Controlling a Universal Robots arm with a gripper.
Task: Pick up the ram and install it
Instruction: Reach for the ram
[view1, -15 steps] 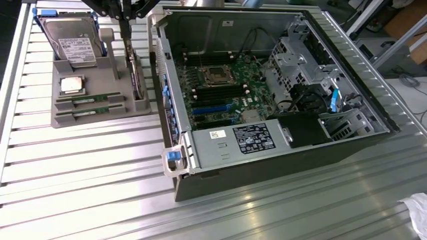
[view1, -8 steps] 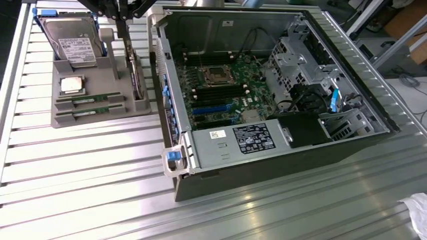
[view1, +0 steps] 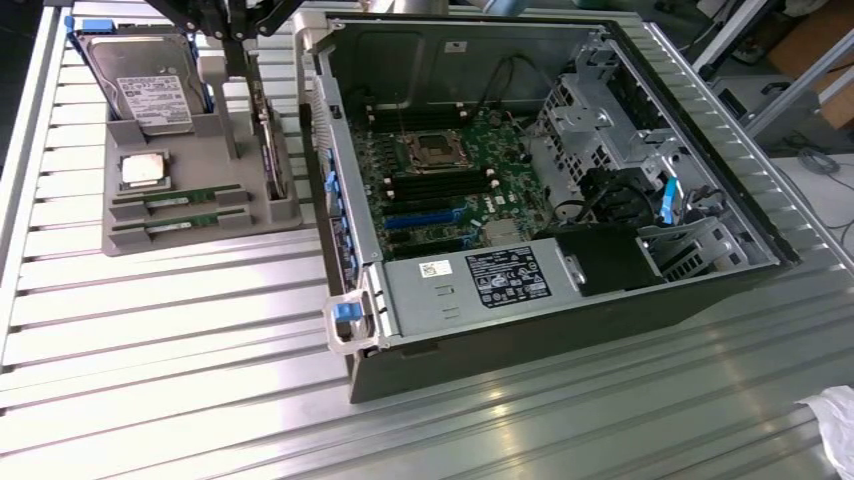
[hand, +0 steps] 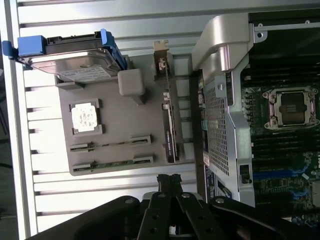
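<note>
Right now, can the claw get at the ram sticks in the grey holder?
Probably yes: the ram sticks lie uncovered in the grey holder, nothing over them. The shut claw must open first.

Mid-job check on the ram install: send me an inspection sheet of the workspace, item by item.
Surface: ribbed metal table, bearing a gray tray and an open computer case.
Job's things: ram lies in a tray slot, a second stick next to it; neither is gripped.
Clutter: hard drive, processor chip and upright card in the tray; white object on the table, far from the tray.
Grippers: gripper shut, holding nothing, near the tray.
Cables: black cables inside the case.
Surroundings: metal framing beyond the table, on the exterior view's right.
</note>
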